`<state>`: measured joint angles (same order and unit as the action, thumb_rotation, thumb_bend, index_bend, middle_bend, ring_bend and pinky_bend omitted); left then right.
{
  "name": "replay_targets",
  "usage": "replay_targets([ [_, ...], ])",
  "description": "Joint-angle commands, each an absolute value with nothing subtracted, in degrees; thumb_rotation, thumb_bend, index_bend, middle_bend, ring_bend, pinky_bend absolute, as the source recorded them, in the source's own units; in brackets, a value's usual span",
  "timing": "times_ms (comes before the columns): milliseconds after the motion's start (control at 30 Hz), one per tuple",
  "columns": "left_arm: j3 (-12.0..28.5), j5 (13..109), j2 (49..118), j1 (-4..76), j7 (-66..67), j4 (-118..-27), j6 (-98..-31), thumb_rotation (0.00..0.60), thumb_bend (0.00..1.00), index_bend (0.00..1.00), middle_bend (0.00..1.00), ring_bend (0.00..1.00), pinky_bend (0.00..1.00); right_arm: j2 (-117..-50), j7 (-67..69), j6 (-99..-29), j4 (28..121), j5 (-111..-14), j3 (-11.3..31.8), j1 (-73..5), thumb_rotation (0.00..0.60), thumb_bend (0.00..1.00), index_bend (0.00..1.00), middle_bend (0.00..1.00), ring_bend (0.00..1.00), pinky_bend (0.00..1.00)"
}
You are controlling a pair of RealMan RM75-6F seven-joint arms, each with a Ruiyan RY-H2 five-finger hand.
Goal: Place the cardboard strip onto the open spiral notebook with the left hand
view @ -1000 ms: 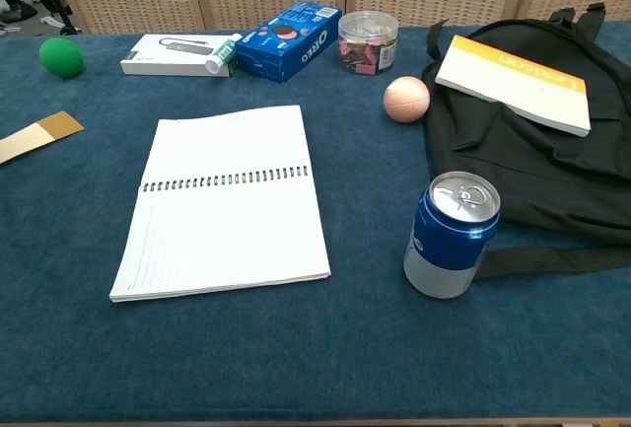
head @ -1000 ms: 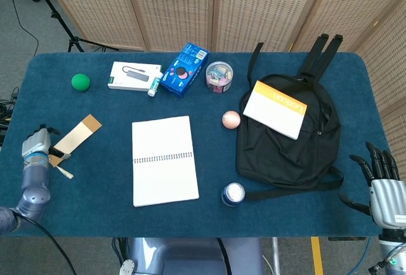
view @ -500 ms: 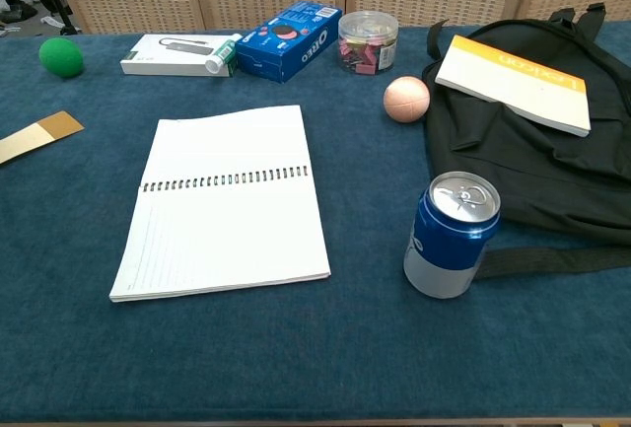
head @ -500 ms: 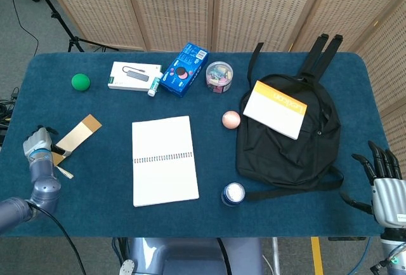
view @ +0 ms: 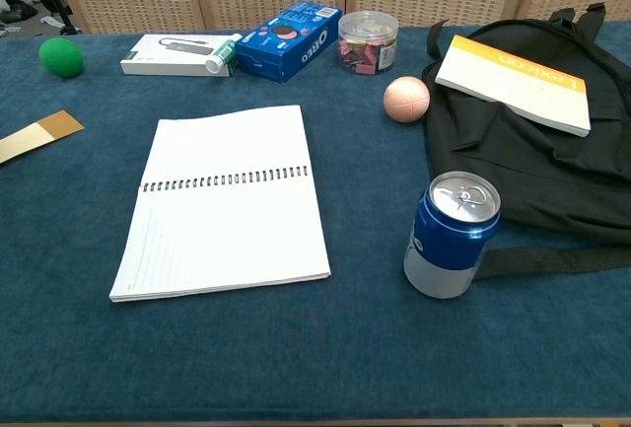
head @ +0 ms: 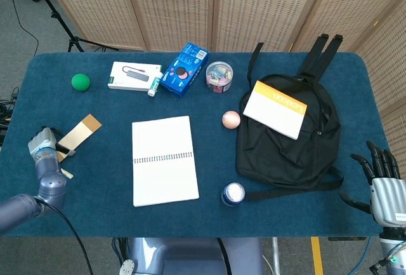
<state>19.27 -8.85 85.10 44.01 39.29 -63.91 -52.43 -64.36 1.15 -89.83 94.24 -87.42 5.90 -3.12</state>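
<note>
The cardboard strip [head: 80,132] lies flat on the blue table, left of the open spiral notebook [head: 164,160]. In the chest view the strip [view: 39,136] runs off the left edge and the notebook [view: 227,197] lies in the middle. My left hand [head: 44,146] sits at the strip's near end with its fingers over and beside that end. I cannot tell whether they clamp it. My right hand [head: 383,183] hangs off the table's front right corner, fingers spread and holding nothing.
A green ball [head: 80,82], a white box [head: 134,75], a blue cookie box [head: 184,70] and a clip jar [head: 219,75] line the back. A pink ball [head: 231,120], a blue can [head: 233,194] and a black backpack [head: 288,141] bearing a white-and-orange book stand right of the notebook.
My left hand has crept right and slightly forward onto the strip's near end, covering more of it. The strip's far end and the right hand have stayed put.
</note>
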Motion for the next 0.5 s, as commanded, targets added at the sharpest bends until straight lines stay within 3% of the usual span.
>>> replay_targets([
  [33, 19.7, -8.7, 85.7, 43.9, 39.6, -63.5, -52.8, 0.600, 0.00, 0.35, 0.00, 0.00, 0.00, -64.3, 1.2, -89.7, 94.3, -87.4, 5.9, -3.1, 0.600, 0.05, 0.20, 0.00, 0.00, 0.00],
  [333, 21.1, -8.0, 87.3, 43.5, 41.0, -62.7, -54.4, 0.600, 0.01, 0.49, 0.00, 0.00, 0.00, -64.0, 1.6, -89.8, 94.4, -87.4, 5.8, -3.1, 0.600, 0.05, 0.20, 0.00, 0.00, 0.00],
  [500, 22.1, -6.4, 87.0, 42.9, 40.6, -63.8, -55.0, 0.600, 0.02, 0.50, 0.00, 0.00, 0.00, -63.9, 1.8, -89.7, 94.5, -87.4, 5.8, -3.1, 0.600, 0.05, 0.20, 0.00, 0.00, 0.00],
])
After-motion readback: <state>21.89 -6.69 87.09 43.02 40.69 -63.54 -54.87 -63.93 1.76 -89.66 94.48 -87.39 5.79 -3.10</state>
